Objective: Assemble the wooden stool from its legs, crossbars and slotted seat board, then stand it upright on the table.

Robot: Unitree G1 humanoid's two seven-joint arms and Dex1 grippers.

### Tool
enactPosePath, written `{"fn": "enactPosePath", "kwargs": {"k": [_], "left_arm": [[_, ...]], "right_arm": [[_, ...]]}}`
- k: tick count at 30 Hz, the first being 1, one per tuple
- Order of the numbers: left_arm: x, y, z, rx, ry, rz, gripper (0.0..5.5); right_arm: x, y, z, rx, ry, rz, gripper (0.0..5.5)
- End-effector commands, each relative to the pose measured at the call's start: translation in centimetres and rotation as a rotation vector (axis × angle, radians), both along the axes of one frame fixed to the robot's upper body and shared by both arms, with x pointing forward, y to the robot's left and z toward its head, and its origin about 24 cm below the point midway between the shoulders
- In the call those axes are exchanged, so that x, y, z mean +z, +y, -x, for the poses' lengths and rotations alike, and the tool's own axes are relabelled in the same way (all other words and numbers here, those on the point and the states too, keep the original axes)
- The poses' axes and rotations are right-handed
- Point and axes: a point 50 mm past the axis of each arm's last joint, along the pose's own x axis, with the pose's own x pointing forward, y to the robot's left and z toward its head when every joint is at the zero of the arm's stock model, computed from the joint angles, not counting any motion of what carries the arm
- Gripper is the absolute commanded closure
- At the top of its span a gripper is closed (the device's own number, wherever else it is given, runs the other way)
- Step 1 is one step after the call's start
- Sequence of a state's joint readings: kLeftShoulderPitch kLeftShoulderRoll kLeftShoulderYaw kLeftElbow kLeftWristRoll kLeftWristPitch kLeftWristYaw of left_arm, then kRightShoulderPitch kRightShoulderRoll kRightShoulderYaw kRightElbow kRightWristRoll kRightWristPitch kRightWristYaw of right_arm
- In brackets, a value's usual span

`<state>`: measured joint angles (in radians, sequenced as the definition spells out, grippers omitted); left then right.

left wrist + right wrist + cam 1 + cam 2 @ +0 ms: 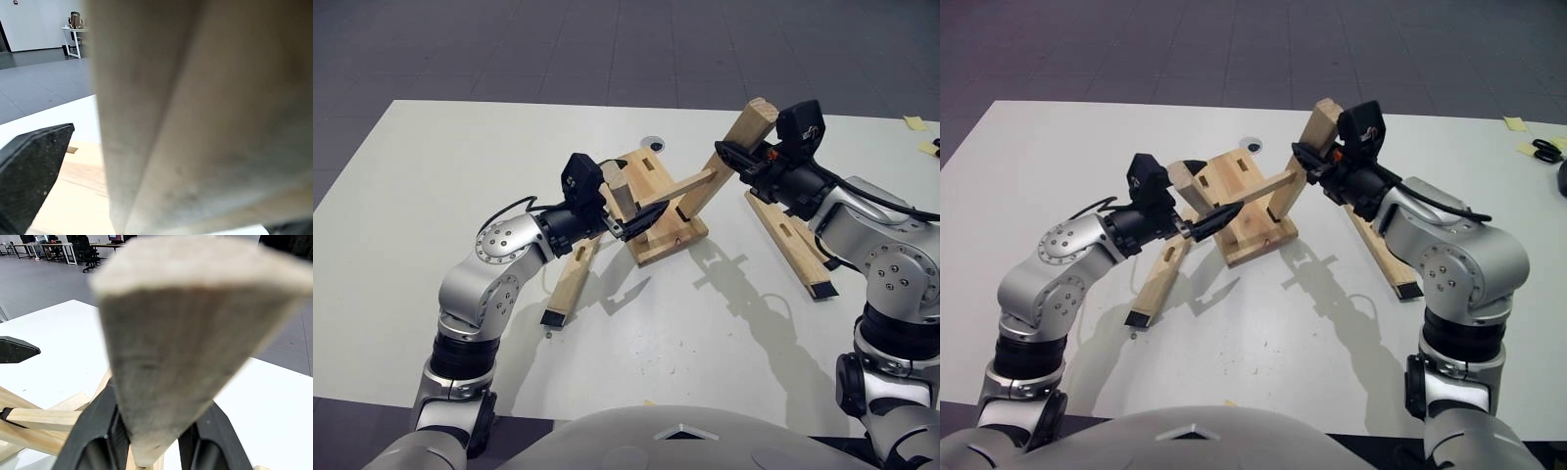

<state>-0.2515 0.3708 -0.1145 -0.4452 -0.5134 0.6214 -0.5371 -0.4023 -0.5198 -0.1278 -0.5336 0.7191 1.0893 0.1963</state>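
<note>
The slotted seat board (644, 174) lies tilted on the white table (431, 186), near the middle. My left gripper (641, 217) is shut on a short upright wooden leg (619, 199) at the board's left side; in the left wrist view that leg (195, 112) sits between black fingers (29, 166). My right gripper (729, 157) is shut on a tall slanted leg (756, 117) at the board's right side, and in the right wrist view the leg (181, 347) is clamped between both fingers (98, 431). A crossbar (690, 183) runs between the two legs.
One loose leg (570, 279) with a black foot lies left of the board, under my left arm. Another loose leg (793, 240) lies to the right, under my right arm. A round cable hole (654, 144) is behind the board. Yellow notes (913, 122) lie at the far right.
</note>
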Motion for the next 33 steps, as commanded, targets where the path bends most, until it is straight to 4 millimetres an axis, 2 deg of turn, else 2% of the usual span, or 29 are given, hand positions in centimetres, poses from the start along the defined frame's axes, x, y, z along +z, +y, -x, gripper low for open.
{"fn": "enactPosePath", "kwargs": {"k": [1,10,15,22,25,29,33], "left_arm": [[0.7,-0.8,-0.5,-0.011,-0.031,0.012,0.10],[2.2,-2.8,-1.3,-0.078,-0.080,0.036,0.10],[1.9,-2.5,-1.3,-0.064,-0.074,0.028,0.10],[1.7,-1.9,-1.2,-0.034,-0.064,0.029,0.10],[1.7,-1.7,-1.2,-0.027,-0.063,0.026,0.10],[1.8,-1.4,-1.3,-0.011,-0.065,0.033,0.10],[2.0,-1.3,-1.5,-0.003,-0.070,0.040,0.10]], "right_arm": [[-3.8,0.2,1.0,0.024,0.163,0.148,4.40],[-5.6,1.5,1.9,0.054,0.254,0.135,4.34],[-7.2,1.0,2.6,0.069,0.336,0.199,4.33],[-9.5,0.3,2.3,0.071,0.399,0.294,4.32],[-9.2,0.1,1.7,0.054,0.364,0.249,4.31],[-7.4,0.3,0.6,0.021,0.288,0.109,4.31],[-7.2,0.3,0.5,0.020,0.272,0.103,4.31]]}}
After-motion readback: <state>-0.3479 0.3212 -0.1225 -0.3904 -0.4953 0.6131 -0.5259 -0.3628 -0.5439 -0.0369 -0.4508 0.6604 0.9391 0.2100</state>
